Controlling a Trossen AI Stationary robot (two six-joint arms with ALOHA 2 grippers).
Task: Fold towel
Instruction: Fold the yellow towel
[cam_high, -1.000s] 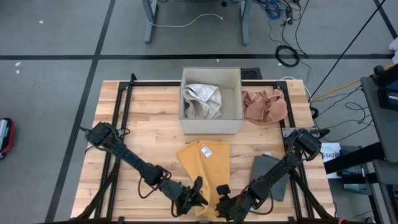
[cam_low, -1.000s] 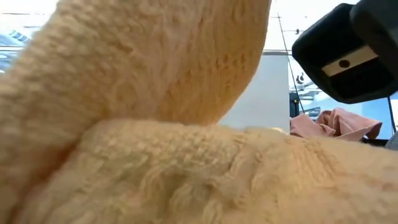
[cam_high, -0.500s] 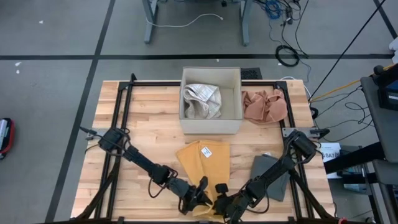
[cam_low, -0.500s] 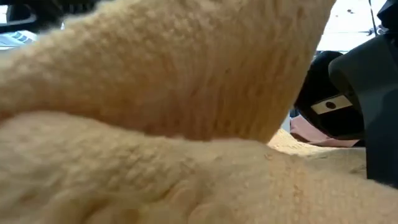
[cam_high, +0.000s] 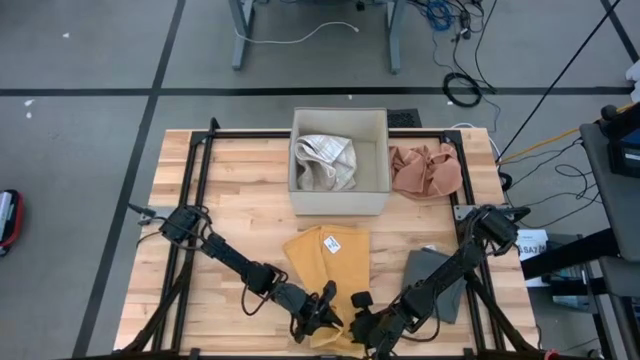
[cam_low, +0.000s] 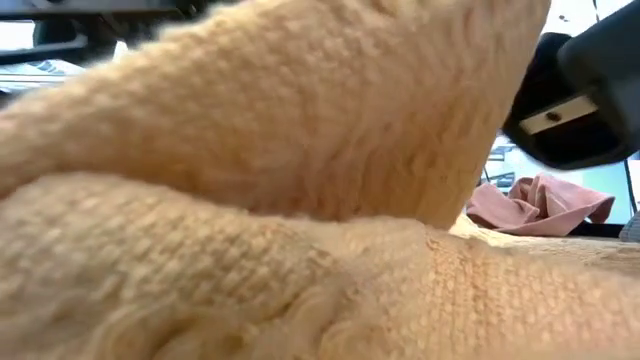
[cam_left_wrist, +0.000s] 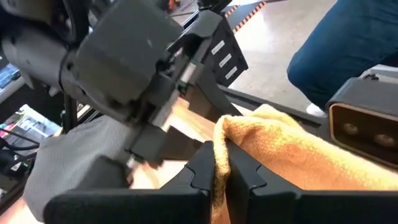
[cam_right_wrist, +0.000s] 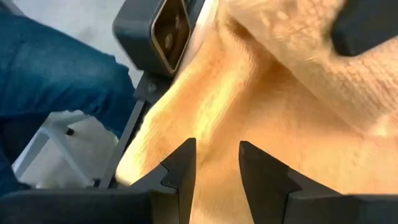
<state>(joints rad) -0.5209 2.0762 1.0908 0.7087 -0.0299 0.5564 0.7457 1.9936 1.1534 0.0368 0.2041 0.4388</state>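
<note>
Towel (cam_left_wrist: 273, 155) edge pinched between left gripper (cam_left_wrist: 222, 163) fingers (tightly)

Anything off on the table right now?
Nothing damaged or spilled. The yellow towel lies skewed, its near edge bunched where the left gripper pinches it; the right gripper sits beside it. A pink cloth lies crumpled outside the box.

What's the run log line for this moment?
task: fold towel | left gripper: shut on yellow towel, near edge | right gripper: open, fingers over towel | fold: not finished
</note>
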